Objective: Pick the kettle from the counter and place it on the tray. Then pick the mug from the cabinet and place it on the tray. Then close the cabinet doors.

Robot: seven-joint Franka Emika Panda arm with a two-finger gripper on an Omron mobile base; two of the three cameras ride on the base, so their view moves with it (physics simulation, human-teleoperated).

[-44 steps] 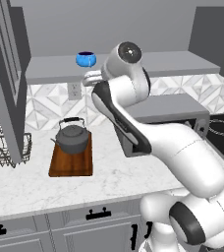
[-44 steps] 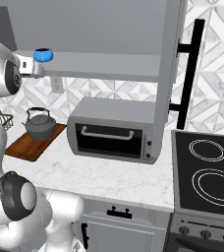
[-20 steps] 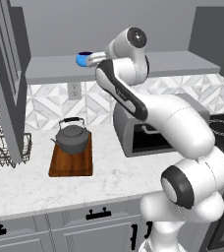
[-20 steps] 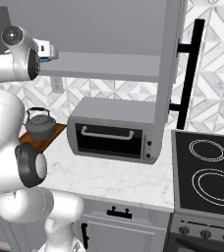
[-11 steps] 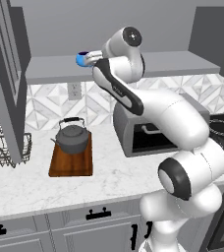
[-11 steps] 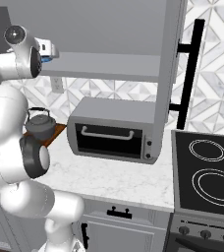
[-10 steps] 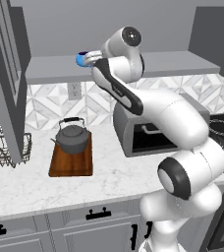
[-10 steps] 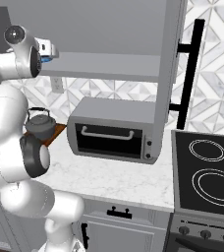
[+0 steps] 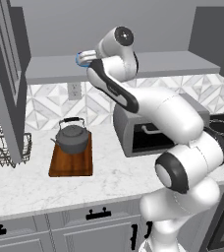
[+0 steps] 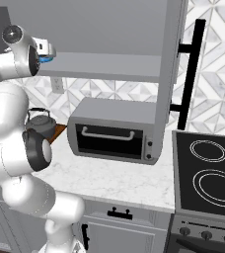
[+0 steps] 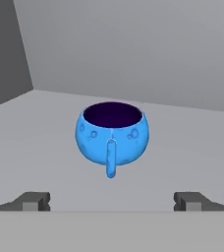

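End effector (image 11: pixel 111 201) sits spread open right in front of the mug (image 11: pixel 112 139), nothing gripped yet.

From the base views the mug is mostly blocked by the arm's wrist, just a sliver of blue on the cabinet shelf (image 9: pixel 50 71). Hand view has it upright on the shelf, handle facing the camera, both fingertips (image 11: pixel 34 201) apart from it. Kettle (image 9: pixel 73 136) is on the tray (image 9: pixel 71 162) on the table (image 9: pixel 60 189); in the right base view the arm covers most of the tray. Wire rack (image 9: pixel 8 147) is cut off at the left edge, partly behind the open cabinet door (image 9: pixel 6 78). Toaster oven (image 10: pixel 115 131) stands right of the tray, stove (image 10: pixel 208 175) beyond it.
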